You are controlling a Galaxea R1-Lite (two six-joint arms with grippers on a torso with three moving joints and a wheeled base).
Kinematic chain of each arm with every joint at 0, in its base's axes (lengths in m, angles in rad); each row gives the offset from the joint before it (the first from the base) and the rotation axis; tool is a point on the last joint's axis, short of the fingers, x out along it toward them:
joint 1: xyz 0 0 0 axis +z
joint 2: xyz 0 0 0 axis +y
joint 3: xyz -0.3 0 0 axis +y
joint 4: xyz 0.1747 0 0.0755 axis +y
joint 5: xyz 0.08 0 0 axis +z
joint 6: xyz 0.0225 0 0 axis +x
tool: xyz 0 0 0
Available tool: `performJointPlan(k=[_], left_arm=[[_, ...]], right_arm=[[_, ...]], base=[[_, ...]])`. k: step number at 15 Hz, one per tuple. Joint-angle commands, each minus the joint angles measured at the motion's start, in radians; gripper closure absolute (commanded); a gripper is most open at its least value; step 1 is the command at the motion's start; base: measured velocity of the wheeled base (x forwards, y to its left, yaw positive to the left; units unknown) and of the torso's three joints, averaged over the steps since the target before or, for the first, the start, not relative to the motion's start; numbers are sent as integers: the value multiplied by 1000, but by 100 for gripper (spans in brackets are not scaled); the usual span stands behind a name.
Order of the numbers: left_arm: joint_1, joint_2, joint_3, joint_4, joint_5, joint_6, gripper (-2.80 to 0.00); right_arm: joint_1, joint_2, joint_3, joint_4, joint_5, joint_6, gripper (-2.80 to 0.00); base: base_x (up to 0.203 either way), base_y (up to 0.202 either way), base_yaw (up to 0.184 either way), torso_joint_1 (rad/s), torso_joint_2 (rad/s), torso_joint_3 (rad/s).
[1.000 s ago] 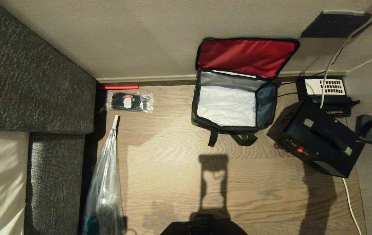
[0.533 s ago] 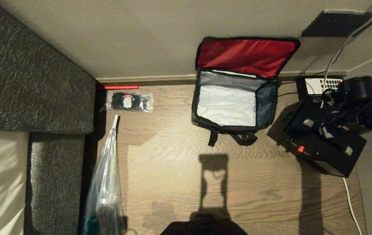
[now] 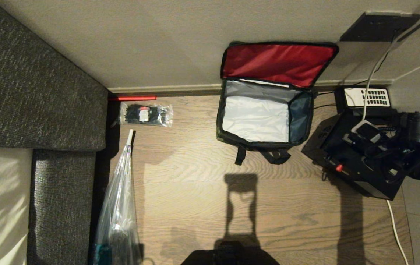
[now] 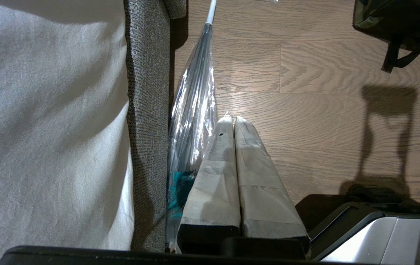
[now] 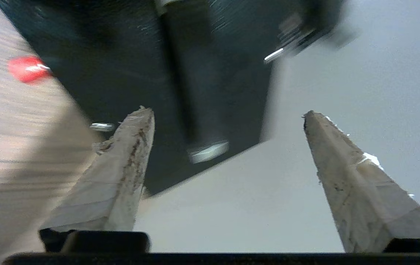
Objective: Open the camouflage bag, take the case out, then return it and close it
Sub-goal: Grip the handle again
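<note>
The camouflage bag (image 3: 224, 138) stands open on the wood floor by the wall. Its red lid lining (image 3: 276, 64) leans back and the grey-white inside (image 3: 256, 117) holds nothing. To its right on the floor is the case (image 3: 327, 147), black with a red button (image 3: 339, 168). My right gripper (image 3: 365, 141) hangs just over the case's top handle. In the right wrist view this gripper (image 5: 227, 112) is open and holds nothing, with the case (image 5: 121, 55) and the handle's pale end (image 5: 208, 151) below it. My left gripper (image 4: 230, 119) is parked and shut beside the sofa.
A black telephone (image 3: 366, 97) with a white keypad sits behind the case, and a white cable (image 3: 394, 221) runs past it. A clear packet of black items (image 3: 146, 114) and a plastic-wrapped umbrella (image 3: 119, 206) lie left, beside the grey sofa (image 3: 36, 92).
My right arm has come in from the right edge and settled lower over the case's handle. The bag and the case have not moved.
</note>
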Motion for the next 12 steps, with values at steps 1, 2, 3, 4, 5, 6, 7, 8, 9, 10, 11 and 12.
performJointPlan(k=[1,2,3,4,5,6,7,8,9,10,11,12], left_arm=[[0,0,0,0,0,0,0],[2,0,0,1,0,0,0],[0,0,0,1,0,0,0],[0,0,0,1,0,0,0],[0,0,0,-1,0,0,0],[0,0,0,1,0,0,0],[0,0,0,-1,0,0,0],[0,0,0,-1,0,0,0],[0,0,0,1,0,0,0],[0,0,0,1,0,0,0],[0,0,0,1,0,0,0],[0,0,0,0,0,0,0]], right_arm=[[0,-33,73,-170,18,-145,-280],[0,-22,106,-295,48,-189,-280],[0,-2,151,-436,83,-276,-280],[-1,31,192,-539,98,-374,-280],[-2,65,217,-582,105,-420,-280],[-2,92,227,-592,104,-433,-280],[-2,109,225,-602,77,-434,-280],[-2,114,223,-611,59,-434,-280],[-1,123,226,-634,19,-433,-280],[-1,132,228,-645,-1,-431,-280],[-1,153,225,-650,-50,-419,-280],[-1,172,215,-650,-84,-387,-280]], base=[[0,0,0,0,0,0],[0,0,0,0,0,0],[0,0,0,0,0,0],[0,0,0,0,0,0],[0,0,0,0,0,0],[0,0,0,0,0,0],[0,0,0,0,0,0],[0,0,0,0,0,0],[0,0,0,0,0,0],[0,0,0,0,0,0],[0,0,0,0,0,0],[0,0,0,0,0,0]])
